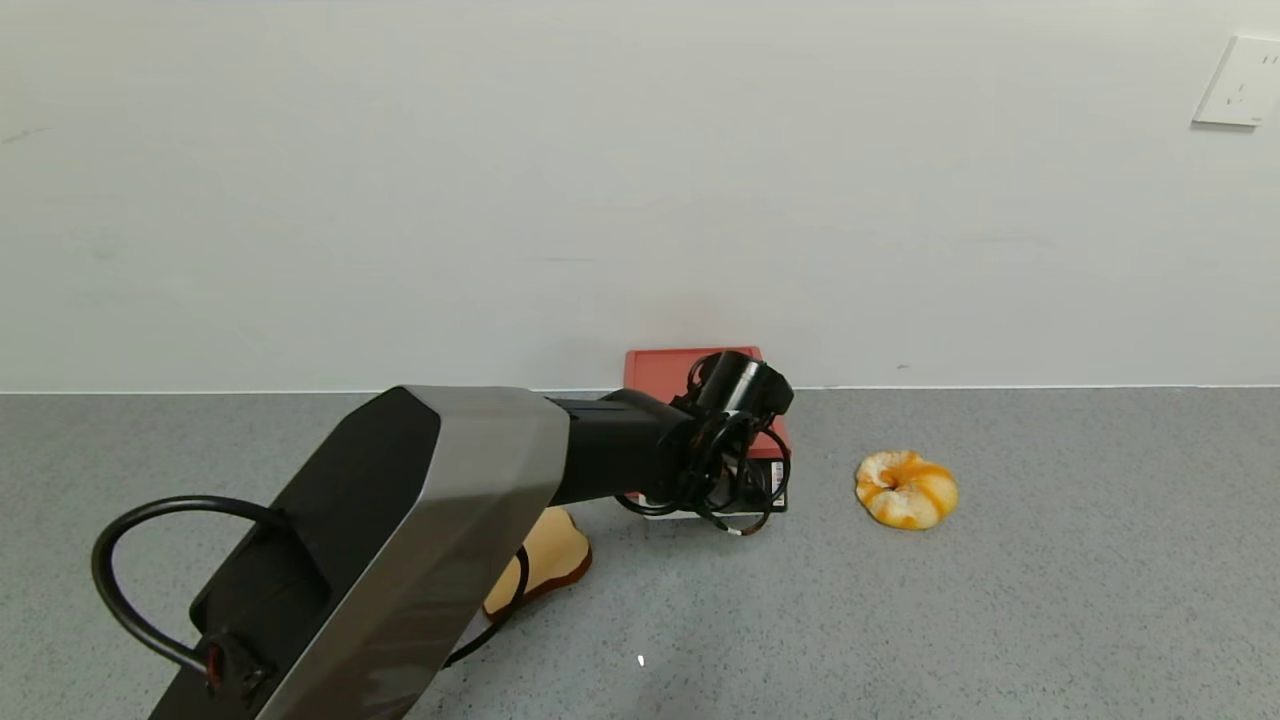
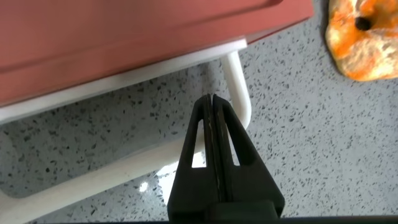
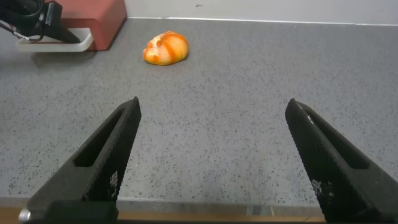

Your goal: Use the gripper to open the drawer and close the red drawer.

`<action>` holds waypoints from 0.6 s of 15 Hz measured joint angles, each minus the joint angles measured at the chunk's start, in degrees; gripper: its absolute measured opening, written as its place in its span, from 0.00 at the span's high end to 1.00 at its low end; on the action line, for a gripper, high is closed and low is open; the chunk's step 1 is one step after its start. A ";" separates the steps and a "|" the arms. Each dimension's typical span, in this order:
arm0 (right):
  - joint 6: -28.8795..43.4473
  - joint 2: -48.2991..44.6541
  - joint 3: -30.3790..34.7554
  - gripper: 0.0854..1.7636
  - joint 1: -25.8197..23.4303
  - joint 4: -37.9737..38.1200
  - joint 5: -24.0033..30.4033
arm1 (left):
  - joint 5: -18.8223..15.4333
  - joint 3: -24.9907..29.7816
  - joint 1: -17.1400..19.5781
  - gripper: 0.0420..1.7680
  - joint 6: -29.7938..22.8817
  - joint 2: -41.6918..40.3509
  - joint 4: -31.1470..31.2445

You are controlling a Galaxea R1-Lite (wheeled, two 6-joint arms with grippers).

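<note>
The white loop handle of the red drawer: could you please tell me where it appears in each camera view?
Head view: mostly hidden behind the left gripper, at the red drawer's near edge.
Left wrist view: the white loop handle fills the centre, with the shut fingertips inside the loop.
Right wrist view: far corner, beside the drawer.
Shared landmark: the orange-and-white bun.

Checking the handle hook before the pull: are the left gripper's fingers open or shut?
Shut. The left gripper's black pointed fingers press together, tips inside the white loop handle of the salmon-red plastic drawer.
</note>
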 joint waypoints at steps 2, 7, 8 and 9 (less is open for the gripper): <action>0.00 0.00 0.00 0.03 0.00 0.00 0.00 | 0.00 -0.02 -0.13 0.96 -0.11 -0.02 1.05; 0.00 0.00 0.00 0.03 0.00 0.00 -0.01 | -0.67 -0.06 -0.39 0.96 -0.62 -0.35 3.80; 0.00 0.00 0.00 0.03 0.00 0.00 -0.01 | -0.83 -0.06 -0.50 0.96 -0.82 -0.46 4.22; 0.00 0.00 0.00 0.03 0.00 0.00 0.00 | -0.94 -0.06 -0.60 0.96 -0.94 -0.51 4.71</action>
